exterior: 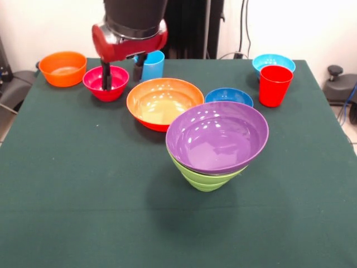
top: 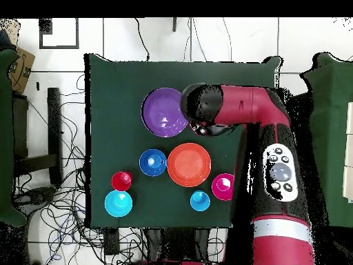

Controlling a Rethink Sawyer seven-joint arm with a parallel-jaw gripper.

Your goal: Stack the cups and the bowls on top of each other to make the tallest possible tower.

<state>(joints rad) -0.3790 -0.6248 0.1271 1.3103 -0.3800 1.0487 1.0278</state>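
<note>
The front view shows the gripper high above the table, with one dark finger overlapping the magenta-red bowl in the view and the other beside the light blue cup, jaws spread, gripping nothing. Overhead, the arm hides the gripper. The small orange bowl, at ten o'clock, appears only in front. The tower, centre, is a tilted purple bowl nested in lime green bowls. The large orange bowl, dark blue bowl, light blue bowl and red cup are empty.
</note>
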